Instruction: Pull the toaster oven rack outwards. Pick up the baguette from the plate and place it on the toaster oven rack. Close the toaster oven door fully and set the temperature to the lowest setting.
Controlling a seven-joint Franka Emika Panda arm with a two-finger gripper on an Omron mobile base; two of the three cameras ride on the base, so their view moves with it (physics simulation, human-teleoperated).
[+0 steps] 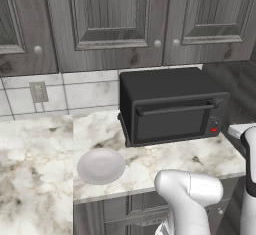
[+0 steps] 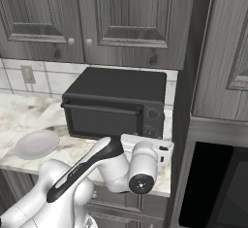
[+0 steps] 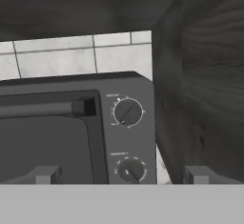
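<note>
The black toaster oven [image 1: 167, 86] stands on the marble counter with its door [image 1: 170, 124] shut, the bar handle [image 3: 43, 108] along its top edge. The rack is hidden behind the door. The white plate [image 1: 100, 165] lies bare to the oven's front left; the baguette is out of view. My gripper [image 3: 123, 175] is open, hovering just in front of the right-hand control panel. Its fingertips [image 3: 47, 174] straddle the lower knob [image 3: 131, 169], and the upper knob [image 3: 127, 112] sits above. Nothing is between the fingers. My hand [image 2: 145, 149] shows before the panel.
A dark wood cabinet side [image 3: 205, 89] rises right next to the oven's right wall. Upper cabinets [image 1: 120, 14] hang above. A tiled backsplash [image 1: 85, 91] with an outlet [image 1: 38, 92] is behind. Another dark appliance [image 2: 218, 188] sits low on the right.
</note>
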